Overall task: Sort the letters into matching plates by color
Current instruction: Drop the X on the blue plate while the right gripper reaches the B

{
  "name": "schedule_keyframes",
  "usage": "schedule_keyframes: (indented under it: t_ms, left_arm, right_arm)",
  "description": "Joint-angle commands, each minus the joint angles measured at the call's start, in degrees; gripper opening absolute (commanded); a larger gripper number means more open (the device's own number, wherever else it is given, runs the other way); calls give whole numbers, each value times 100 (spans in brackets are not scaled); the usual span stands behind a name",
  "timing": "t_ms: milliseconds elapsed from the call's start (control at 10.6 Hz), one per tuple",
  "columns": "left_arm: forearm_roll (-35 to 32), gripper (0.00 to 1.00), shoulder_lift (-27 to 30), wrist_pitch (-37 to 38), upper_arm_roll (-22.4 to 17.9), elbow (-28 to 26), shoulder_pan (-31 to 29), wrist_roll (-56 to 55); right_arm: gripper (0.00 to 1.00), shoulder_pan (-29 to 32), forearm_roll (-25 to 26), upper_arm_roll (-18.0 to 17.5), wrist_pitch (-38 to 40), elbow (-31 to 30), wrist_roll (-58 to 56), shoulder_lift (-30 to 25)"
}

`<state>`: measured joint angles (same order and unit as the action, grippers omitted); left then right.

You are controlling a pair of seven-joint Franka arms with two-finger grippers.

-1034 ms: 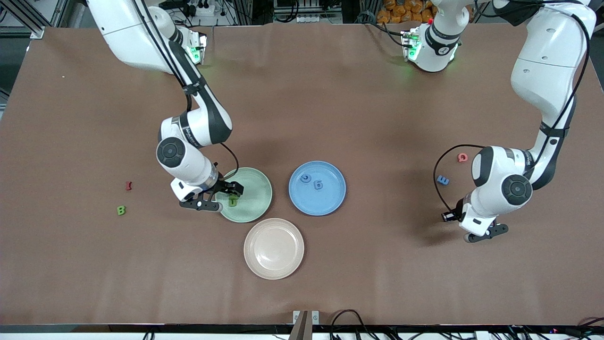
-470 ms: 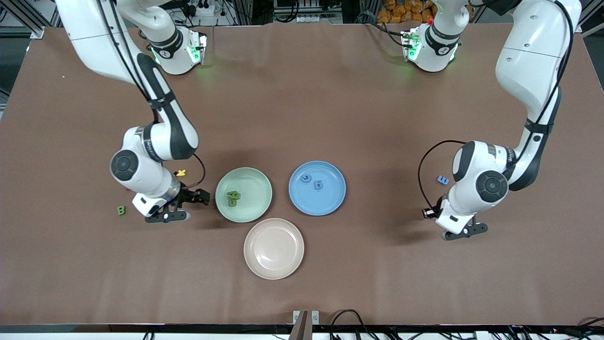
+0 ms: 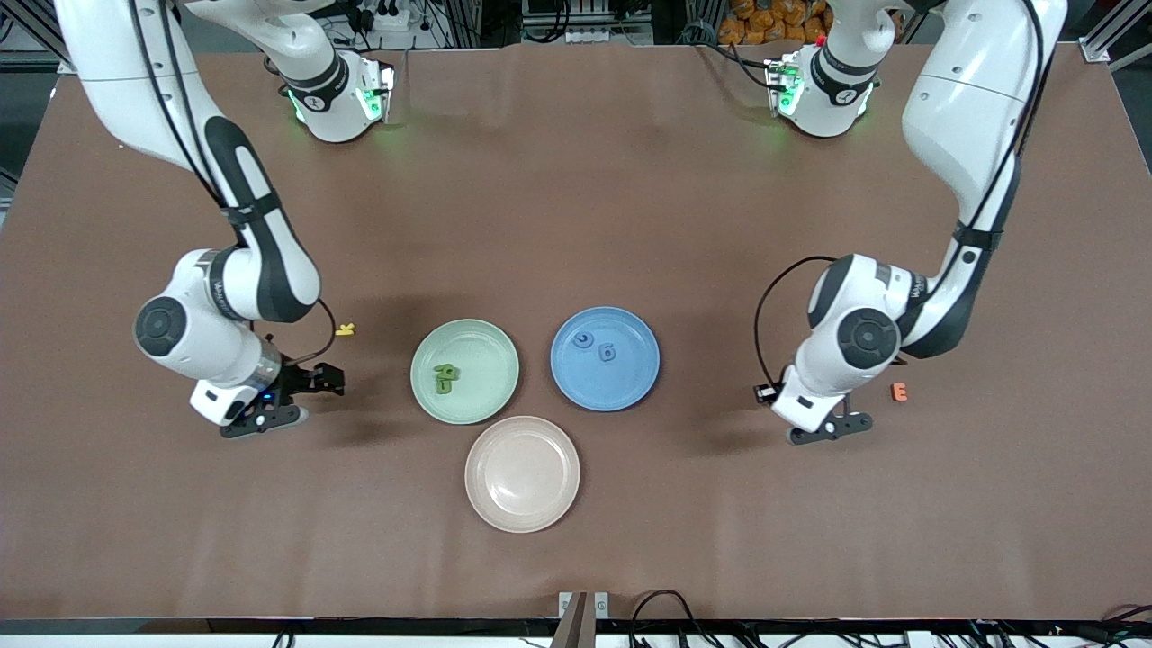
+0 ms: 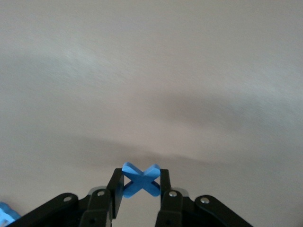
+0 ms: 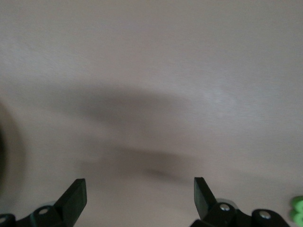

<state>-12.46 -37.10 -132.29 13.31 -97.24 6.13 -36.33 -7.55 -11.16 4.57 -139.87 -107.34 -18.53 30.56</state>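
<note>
My left gripper (image 3: pixel 828 428) is shut on a blue X-shaped letter (image 4: pixel 140 182), up over the table between the blue plate (image 3: pixel 630 382) and an orange letter (image 3: pixel 899 391). The blue plate holds two blue letters (image 3: pixel 596 346). My right gripper (image 3: pixel 265 419) is open and empty, over bare table at the right arm's end, away from the pale green plate (image 3: pixel 490 355), which holds two green letters (image 3: pixel 445 378). The beige-pink plate (image 3: pixel 522 473) lies nearest the front camera and holds nothing. A green letter (image 5: pixel 297 208) shows at the edge of the right wrist view.
A yellow letter (image 3: pixel 345 329) lies on the table between the right arm and the green plate. Another blue piece (image 4: pixel 4 213) shows at the corner of the left wrist view. The arms hide the table under their wrists.
My right gripper has left the green plate and swung toward the right arm's end, leaving a second green letter in the plate. My left gripper has moved toward the blue plate.
</note>
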Motion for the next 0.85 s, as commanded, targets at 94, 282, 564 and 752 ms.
schedule_keyframes:
  t_ms: [94, 282, 564, 752]
  left_arm:
    - [-117, 0, 98, 107, -21, -32, 475, -637]
    - [-99, 0, 72, 107, -21, -5, 809, -1094]
    - [-64, 0, 107, 107, 5, 39, 1266, -1569]
    - [-64, 0, 159, 133, 179, 47, 1399, -1859]
  right_arm:
    - [100, 613, 438, -62, 48, 3, -888, 29]
    - [100, 877, 492, -71, 39, 3, -1196, 73]
    - [100, 1246, 851, -71, -14, 11, -1601, 160]
    - [100, 1413, 1158, -71, -49, 29, -1636, 231]
